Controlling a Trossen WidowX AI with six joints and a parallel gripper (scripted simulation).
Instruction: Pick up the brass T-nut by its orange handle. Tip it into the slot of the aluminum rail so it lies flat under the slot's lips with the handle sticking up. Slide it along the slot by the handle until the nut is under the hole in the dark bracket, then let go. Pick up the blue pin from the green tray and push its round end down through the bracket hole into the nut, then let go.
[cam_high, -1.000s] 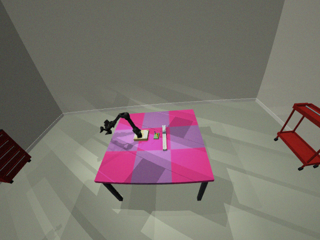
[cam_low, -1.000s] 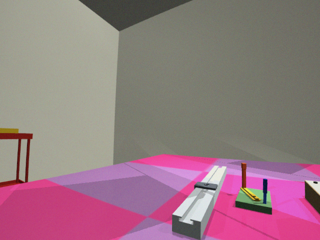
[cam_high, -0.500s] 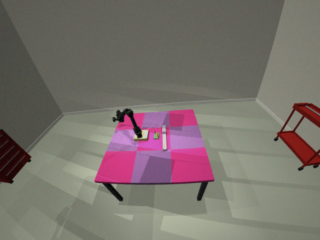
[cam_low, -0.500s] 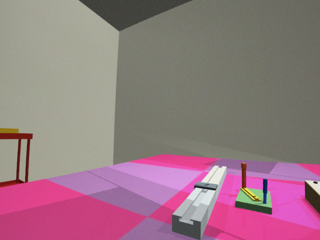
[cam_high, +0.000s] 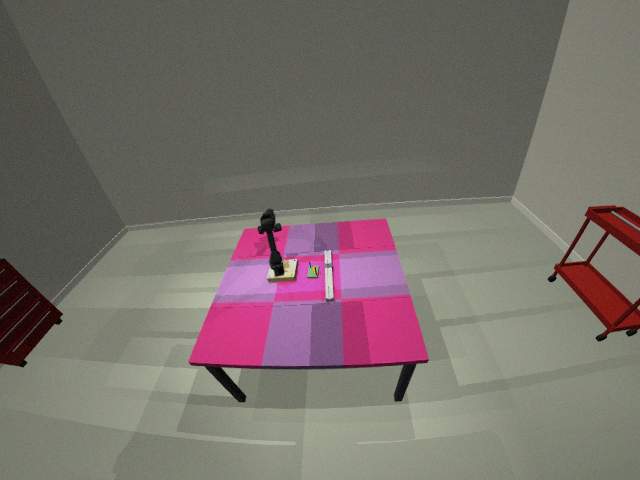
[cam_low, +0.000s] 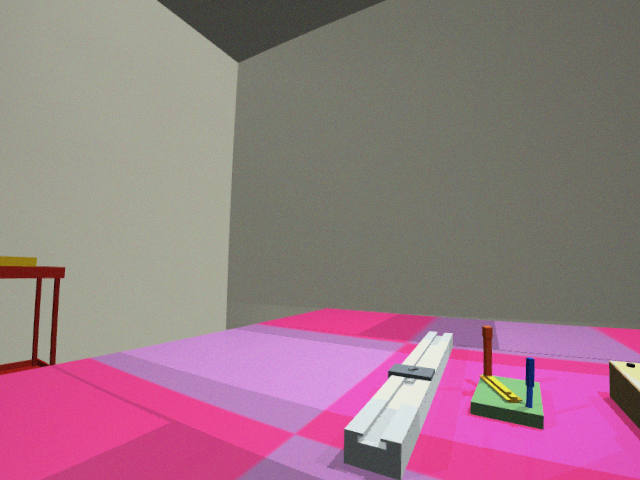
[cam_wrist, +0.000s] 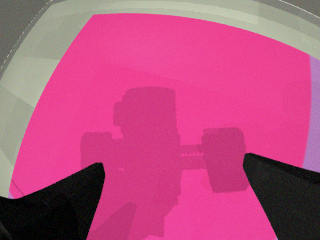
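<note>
Orange handle (cam_high: 314, 269) (cam_low: 487, 352) is shown upright at the green tray (cam_high: 309, 275) (cam_low: 505, 414), at the edge away from the exterior camera; the nut cannot be made out with certainty at its foot. In the top view, the gripper (cam_high: 269, 227) (cam_wrist: 175, 167) is seen raised, above and to the left of the tray, so the handle is placed down and to the right of the fingers, well apart from them. The fingers are spread wide, with nothing held between them; in the wrist view only table (cam_wrist: 210, 65) and shadow are framed by the tips, and the handle is not included.

A swing back towards the tray is judged to be required first, followed by a descent with the fingers set either side of the vertical shaft. Care is likely to be needed at the blue pin (cam_high: 310, 265) (cam_low: 529, 373), which is held upright at the same tray. The rail (cam_high: 329, 286) (cam_low: 373, 457), with its bracket (cam_high: 328, 265) (cam_low: 400, 370), is laid beyond the tray as seen from the arm's base (cam_high: 271, 279) (cam_low: 623, 392).
</note>
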